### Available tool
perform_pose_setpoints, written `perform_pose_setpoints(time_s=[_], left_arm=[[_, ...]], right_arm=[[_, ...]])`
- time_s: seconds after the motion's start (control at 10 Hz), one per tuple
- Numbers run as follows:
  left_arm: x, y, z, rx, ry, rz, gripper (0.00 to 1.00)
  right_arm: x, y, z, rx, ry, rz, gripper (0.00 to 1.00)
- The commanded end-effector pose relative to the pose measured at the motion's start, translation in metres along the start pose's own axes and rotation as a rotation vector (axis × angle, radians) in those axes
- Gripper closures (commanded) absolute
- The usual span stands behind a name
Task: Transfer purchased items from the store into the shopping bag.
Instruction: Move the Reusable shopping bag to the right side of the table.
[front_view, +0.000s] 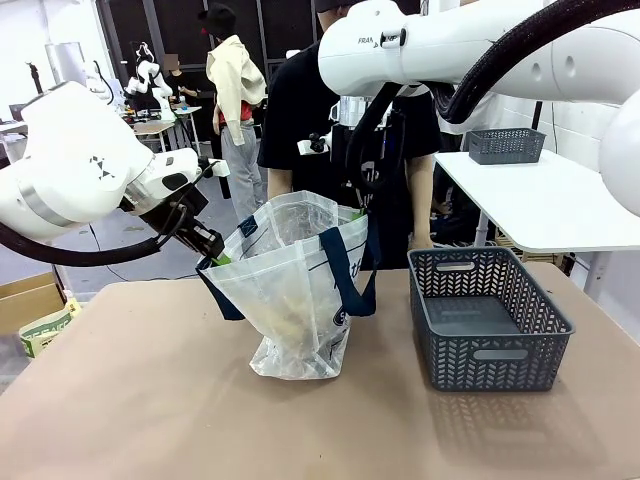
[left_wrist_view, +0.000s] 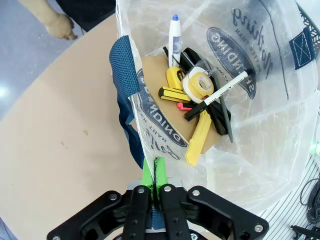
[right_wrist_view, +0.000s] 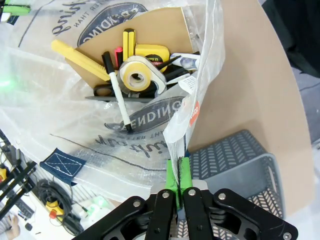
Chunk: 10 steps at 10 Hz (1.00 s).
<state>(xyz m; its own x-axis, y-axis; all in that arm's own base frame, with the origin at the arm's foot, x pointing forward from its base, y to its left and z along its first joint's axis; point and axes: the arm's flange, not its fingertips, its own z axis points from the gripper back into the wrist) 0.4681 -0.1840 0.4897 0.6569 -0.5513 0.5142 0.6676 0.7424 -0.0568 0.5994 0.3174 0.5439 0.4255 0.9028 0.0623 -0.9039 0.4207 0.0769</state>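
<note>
1. We see a tan table (front_view: 130, 400) across the lower frame.
2. At centre, the shopping bag (front_view: 295, 300) rests its base on it.
3. At lower right, the dark grey basket (front_view: 487, 320) stands near the bag, not touching it.

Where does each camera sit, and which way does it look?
Front view: between the arms, facing across the table at the person; left arm and right arm show.
Left wrist view: on the left wrist, looking into the shopping bag; its jaws pinch the bag's edge.
Right wrist view: on the right wrist, looking into the bag, basket beside; its jaws pinch another edge.
Both wrist views share the tape roll.
</note>
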Motion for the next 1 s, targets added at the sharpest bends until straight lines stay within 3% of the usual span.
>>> perform_pose_setpoints(time_s=[0.0,0.9], left_arm=[[0.0004,0.0003,0.0011,0.004,-0.006,0.009,1.0],[0.0004,0.0003,0.0011,0.004,-0.006,0.009,1.0]], right_arm=[[-0.0001,-0.0008,-0.0004,0.001,0.001,-0.001,1.0],[-0.0001,-0.0008,-0.0004,0.001,0.001,-0.001,1.0]])
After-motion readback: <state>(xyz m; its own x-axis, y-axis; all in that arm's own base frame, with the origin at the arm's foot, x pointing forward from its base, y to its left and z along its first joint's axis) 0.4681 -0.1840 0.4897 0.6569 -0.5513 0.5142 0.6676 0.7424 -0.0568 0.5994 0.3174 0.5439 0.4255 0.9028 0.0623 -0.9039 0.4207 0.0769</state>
